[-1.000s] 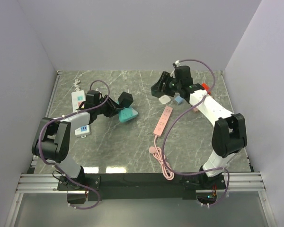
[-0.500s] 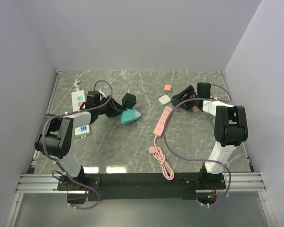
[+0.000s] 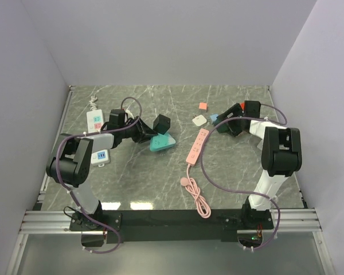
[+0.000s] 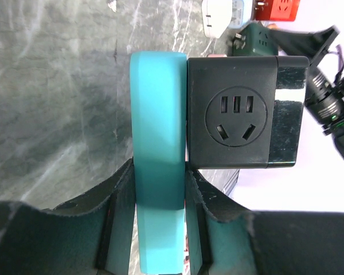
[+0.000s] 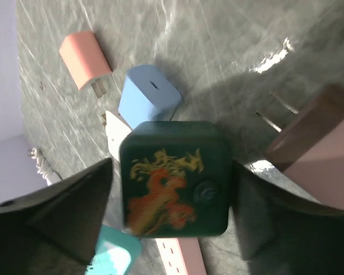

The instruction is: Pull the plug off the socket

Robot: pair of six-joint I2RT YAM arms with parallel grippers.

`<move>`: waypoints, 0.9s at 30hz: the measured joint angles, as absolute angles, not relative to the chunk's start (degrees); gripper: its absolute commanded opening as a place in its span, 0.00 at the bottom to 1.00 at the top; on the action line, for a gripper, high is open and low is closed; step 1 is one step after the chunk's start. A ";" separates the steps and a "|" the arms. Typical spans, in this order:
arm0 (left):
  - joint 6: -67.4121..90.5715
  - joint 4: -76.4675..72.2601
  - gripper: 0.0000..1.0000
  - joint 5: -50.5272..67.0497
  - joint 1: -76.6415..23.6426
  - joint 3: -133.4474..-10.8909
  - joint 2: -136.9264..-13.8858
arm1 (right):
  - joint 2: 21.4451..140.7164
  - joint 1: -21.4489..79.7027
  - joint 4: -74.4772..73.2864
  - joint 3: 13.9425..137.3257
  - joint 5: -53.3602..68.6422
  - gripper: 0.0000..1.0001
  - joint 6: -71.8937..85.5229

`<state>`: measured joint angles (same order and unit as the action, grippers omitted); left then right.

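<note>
**Item:** black cube plug (image 4: 243,112). Seated flush against one broad face of the teal socket block (image 4: 157,114), with no gap showing at the seam. Its own outlet face is turned toward the left wrist camera.

**Location:** left of centre over the tabletop (image 3: 160,183), at the end of the left arm. Whether the block rests on the surface cannot be told.

**Holder:** left gripper (image 4: 159,192). Jaws clenched on the teal block's two broad faces, just below the plug.

**Second arm:** right gripper (image 5: 173,172). Well apart from the plug, at the far right. Jaws straddle a dark green cube adapter (image 5: 175,183) with an orange print; whether the pads press on it cannot be told.

**Nearby:** blue charger (image 5: 149,97), pink charger (image 5: 85,57), pink power strip (image 3: 198,144).

**Handling note (judgement):**
- The plug needs a second grasp.
- The right jaws should be clear of the green cube, cross to the black cube and close on two opposite side faces.
- The pull should run straight away from the teal face, along the pin line, without twisting.
- The left grip must hold firm, or the block may slip out with the plug.
</note>
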<state>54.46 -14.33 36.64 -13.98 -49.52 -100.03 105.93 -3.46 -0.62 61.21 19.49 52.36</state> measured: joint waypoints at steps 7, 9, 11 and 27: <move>54.08 -13.26 0.01 36.60 -14.39 -50.02 -99.96 | 105.38 -3.90 -9.63 68.60 16.03 0.95 47.99; 53.98 -12.34 0.01 36.29 -14.50 -50.41 -99.74 | 103.31 -3.68 -12.84 68.93 14.28 0.95 45.87; 53.63 -11.03 0.01 35.83 -14.61 -50.76 -99.26 | 100.22 -2.94 -16.97 68.90 12.14 0.95 43.44; 50.85 1.56 0.00 32.14 -9.74 -56.73 -95.15 | 92.14 21.08 -27.27 63.81 4.34 0.96 37.82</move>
